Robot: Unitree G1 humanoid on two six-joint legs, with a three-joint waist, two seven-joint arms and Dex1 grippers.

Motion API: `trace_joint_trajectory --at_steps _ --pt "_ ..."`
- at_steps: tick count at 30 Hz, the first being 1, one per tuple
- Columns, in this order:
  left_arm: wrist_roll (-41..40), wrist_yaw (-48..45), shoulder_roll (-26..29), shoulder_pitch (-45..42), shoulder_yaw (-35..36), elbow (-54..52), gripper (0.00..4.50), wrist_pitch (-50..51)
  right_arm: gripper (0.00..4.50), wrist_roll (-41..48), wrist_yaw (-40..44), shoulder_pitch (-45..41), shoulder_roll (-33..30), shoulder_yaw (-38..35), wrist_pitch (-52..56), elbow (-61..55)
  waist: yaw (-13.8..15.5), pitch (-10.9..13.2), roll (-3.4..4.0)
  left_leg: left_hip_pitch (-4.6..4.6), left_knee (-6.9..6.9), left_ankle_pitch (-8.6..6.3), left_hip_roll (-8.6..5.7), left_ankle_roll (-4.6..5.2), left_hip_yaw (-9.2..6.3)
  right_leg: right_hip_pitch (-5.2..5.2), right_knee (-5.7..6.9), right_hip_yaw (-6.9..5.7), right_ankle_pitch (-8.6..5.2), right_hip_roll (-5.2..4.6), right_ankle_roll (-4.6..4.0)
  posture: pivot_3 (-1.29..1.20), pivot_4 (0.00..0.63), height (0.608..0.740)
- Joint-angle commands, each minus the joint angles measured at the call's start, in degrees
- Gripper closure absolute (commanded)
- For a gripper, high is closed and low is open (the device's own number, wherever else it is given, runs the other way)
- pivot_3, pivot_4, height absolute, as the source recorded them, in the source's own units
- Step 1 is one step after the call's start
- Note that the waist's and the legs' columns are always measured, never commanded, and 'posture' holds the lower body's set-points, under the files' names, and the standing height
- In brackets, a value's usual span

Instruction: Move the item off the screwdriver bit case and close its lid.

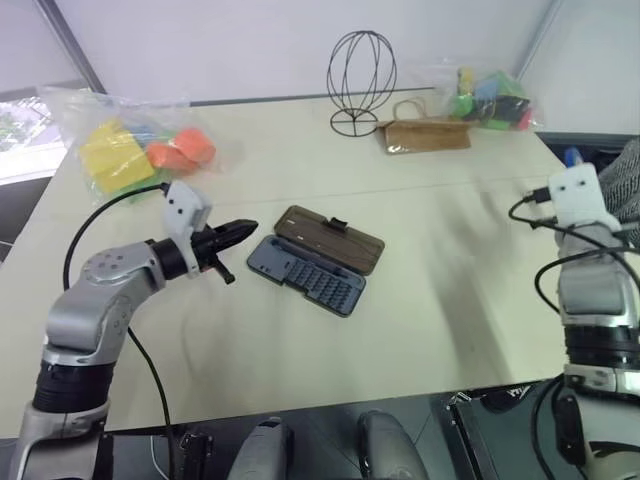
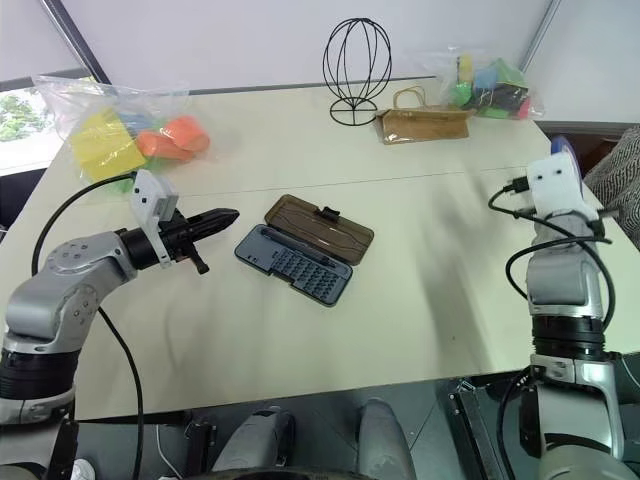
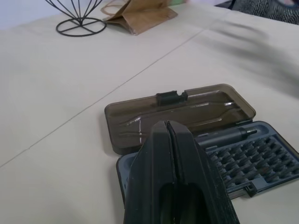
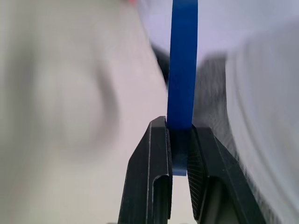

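— Beige counter (image 1: 430, 300) under white walls, with toy bags at the far corners, a wire stand (image 1: 362, 82) and a paper bag (image 1: 428, 134) at the back. Where is the tape?

— Off the case. The right pincer (image 4: 180, 154) is clenched on the tape (image 4: 183, 65), gripping the ring edge-on through its band, over the counter near its right edge.

— And the case?

— The case (image 1: 315, 260) lies open mid-counter, nothing on it. Its lid (image 1: 332, 238) rests flat on the far side, latch tab up at its far edge; the tray (image 1: 308, 278) of bits faces the robot.

— The left arm?

— The left pincer (image 1: 238, 232) is clenched on nothing, hovering just beside the case's left end, pointing at it, not touching.

— What could go wrong?

— I'd judge two things. The tape hangs over the counter, close to its edge; letting go there would drop it and it could roll away. Better to bring it further in over bare surface, well apart from the case.

— And closing?

— The lid lies flat, so shut fingers must get under its far edge. A push from the side would likely slide the whole light case instead of folding it, or the tip could knock bits loose from the tray. The latch may also stay unclicked without a press down.
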Motion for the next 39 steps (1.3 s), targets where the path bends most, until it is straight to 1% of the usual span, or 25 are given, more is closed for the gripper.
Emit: trace_joint_trajectory --at_steps 1,5,7,9,12,13,14,17,18,19,22,25,27,29,32,39 --pt "0.22 -0.12 0.09 -0.66 0.36 -0.98 4.5 -1.05 4.2 -0.08 -2.54 -0.75 1.35 -1.19 2.19 -0.99 -0.05 0.0 0.0 0.01 0.0 0.0 0.0 0.0 0.0 0.0 0.01 0.0 0.0 0.0 0.0 0.0 0.15 0.74" --pt "0.41 0.15 0.14 -0.6 0.44 -1.02 4.5 -1.11 4.2 0.69 -2.81 -0.56 3.47 -1.28 5.26 -0.19 0.01 0.0 0.01 0.01 0.0 0.0 0.0 0.0 0.0 0.0 0.02 0.0 0.0 0.0 0.0 0.0 0.15 0.74" --pt "0.27 0.3 0.14 -0.66 0.57 -1.06 4.5 -0.99 3.46 1.95 -2.96 -0.7 4.76 -2.64 6.7 -0.31 0.04 0.0 0.0 0.01 0.01 0.0 0.0 0.0 0.0 0.0 0.02 0.0 0.0 0.0 0.0 0.0 0.15 0.74" --pt "0.16 0.39 0.16 -0.51 0.63 -1.26 4.5 -0.9 2.75 2.43 -2.39 -0.41 4.74 -2.39 7.21 -0.57 0.08 0.01 0.02 0.0 0.02 0.0 0.0 0.0 -0.01 0.0 0.02 0.0 0.0 0.0 0.0 0.0 0.15 0.74" --pt "0.13 0.46 0.17 -0.36 0.62 -1.38 4.5 -0.87 1.1 3.22 -2.1 -0.47 4.73 -2.42 8.23 -1.0 0.07 0.0 0.01 0.0 0.02 0.0 0.0 0.0 0.0 0.0 0.02 0.0 0.0 0.0 0.0 0.0 0.15 0.74" --pt "0.12 0.47 0.2 -0.31 0.63 -1.41 4.5 -0.85 0.49 3.55 -1.64 -0.48 4.47 -2.4 8.41 -1.55 0.04 0.0 0.01 0.0 0.02 0.0 -0.01 0.0 0.0 0.0 0.02 0.0 0.0 0.0 0.0 0.0 0.15 0.74" --pt "0.11 0.48 0.22 -0.27 0.65 -1.43 4.5 -0.84 0.03 3.8 -1.31 -0.48 4.25 -2.34 8.53 -1.95 0.02 0.0 0.02 0.0 0.01 0.0 -0.01 0.0 0.0 0.0 0.02 0.0 0.0 0.0 0.0 0.0 0.15 0.74" --pt "0.11 0.49 0.29 -0.19 0.61 -1.47 4.5 -0.86 0.03 6.25 3.63 0.26 2.45 -1.42 5.39 -4.75 0.01 0.0 0.01 0.01 0.01 0.0 0.0 0.0 0.01 0.0 0.02 0.0 0.0 0.01 0.0 0.0 0.15 0.74" --pt "0.05 0.46 0.34 -0.17 0.67 -1.44 4.5 -0.83 0.03 7.52 6.19 -0.18 1.7 -1.11 5.81 -7.69 -0.01 0.01 0.01 0.01 0.01 0.0 0.0 0.01 0.0 0.0 0.03 0.0 0.0 0.01 0.0 0.0 0.15 0.74" --pt "0.01 0.43 0.42 -0.17 0.73 -1.4 4.5 -0.79 0.03 9.1 9.87 -1.14 0.3 -0.19 7.13 -11.37 -0.06 0.03 0.05 0.02 0.01 0.0 0.0 0.01 0.0 0.0 0.03 0.0 0.0 0.01 0.0 0.0 0.15 0.74" --pt "-0.27 0.33 0.56 -0.31 1.08 -1.06 4.5 -0.6 0.03 12.07 20.92 -3.56 -5.24 5.92 9.17 -21.35 -0.34 0.08 0.14 0.01 0.0 -0.01 0.01 0.01 0.0 -0.01 0.04 0.0 0.0 0.02 0.0 0.0 0.15 0.74" --pt "-0.63 0.35 0.27 -0.64 1.19 -0.53 4.5 -0.42 0.03 19.1 27.29 -8.17 -3.88 7.75 16.3 -28.11 -0.85 0.06 0.11 0.02 0.01 -0.02 0.05 0.03 -0.06 -0.01 0.04 -0.03 0.0 0.05 0.0 0.0 0.15 0.74" --pt "-0.24 0.19 0.13 -1.0 0.75 0.15 4.5 -0.79 0.03 22.83 28.84 -11.08 -0.74 7.71 19.33 -29.47 -1.08 0.04 0.06 0.02 0.0 -0.02 0.09 0.03 -0.11 -0.01 0.05 -0.06 0.0 0.08 0.0 0.0 0.15 0.74" --pt "0.03 0.08 -0.2 -1.61 0.32 0.98 4.5 -1.1 0.03 25.13 27.91 -13.34 4.02 7.53 22.38 -28.07 -1.13 0.03 0.06 0.01 -0.01 -0.02 0.09 0.03 -0.14 0.0 0.06 -0.07 0.0 0.08 0.0 0.0 0.15 0.74" --pt "0.44 -0.11 -0.59 -2.24 -0.17 1.73 4.5 -1.47 0.03 26.6 27.82 -12.93 7.69 10.0 23.36 -25.08 -0.74 0.04 0.05 -0.02 0.01 -0.01 0.05 0.02 -0.19 0.0 0.06 -0.08 0.0 0.06 0.0 0.0 0.15 0.74" --pt "0.72 -0.06 -0.21 -1.42 0.32 1.7 4.5 -1.87 0.03 26.48 26.88 -9.12 10.34 14.78 18.26 -19.07 -0.86 0.04 0.05 -0.03 -0.01 0.0 -0.02 0.01 -0.2 -0.02 0.05 -0.08 0.0 0.0 0.0 0.0 0.15 0.74"
